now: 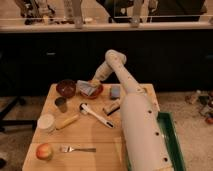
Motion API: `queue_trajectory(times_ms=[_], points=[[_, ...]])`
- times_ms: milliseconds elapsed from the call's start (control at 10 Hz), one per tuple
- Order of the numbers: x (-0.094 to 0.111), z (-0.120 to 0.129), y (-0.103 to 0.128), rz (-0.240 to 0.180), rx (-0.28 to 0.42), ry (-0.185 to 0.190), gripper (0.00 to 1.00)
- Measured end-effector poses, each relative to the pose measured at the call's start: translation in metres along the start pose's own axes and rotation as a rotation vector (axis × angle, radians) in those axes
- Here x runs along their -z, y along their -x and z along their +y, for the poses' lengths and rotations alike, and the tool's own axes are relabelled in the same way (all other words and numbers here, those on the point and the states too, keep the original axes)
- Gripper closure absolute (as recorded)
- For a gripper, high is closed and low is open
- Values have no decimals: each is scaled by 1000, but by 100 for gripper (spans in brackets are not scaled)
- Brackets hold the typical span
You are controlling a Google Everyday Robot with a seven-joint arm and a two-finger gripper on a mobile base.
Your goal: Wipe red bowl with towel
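1. The white arm [131, 95] reaches across the wooden tabletop [85, 137] toward its far edge, and the pincer [93, 83] sits low over the red bowl [95, 92].
2. From where I stand I cannot tell whether the pincer is spread or pinching anything.
3. The towel [85, 87] lies bunched right under and just left of the pincer, draped over the red bowl's left rim and covering part of its inside.
4. A darker maroon bowl [66, 88] stands further left of the pincer, just beside the towel.
5. A small blue-grey block [115, 92] lies to the right of the pincer, close against the arm.
6. Nearer to me than the pincer are a metal cup [61, 104], a white-handled brush [96, 115] and a small dark-and-tan object [111, 107].
7. Well toward the near-left edge, far from the pincer, are a white lidded tub [46, 122], a yellowish stick-shaped item [67, 121], an apple [44, 151] and a fork [77, 149].
8. A green bin [172, 142] sits on the near right part of the tabletop.
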Motion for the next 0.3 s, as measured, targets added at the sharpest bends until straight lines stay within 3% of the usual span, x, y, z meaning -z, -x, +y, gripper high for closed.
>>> queue_trajectory(times_ms=[300], points=[[11,14,-9,-1,-5,9,85]])
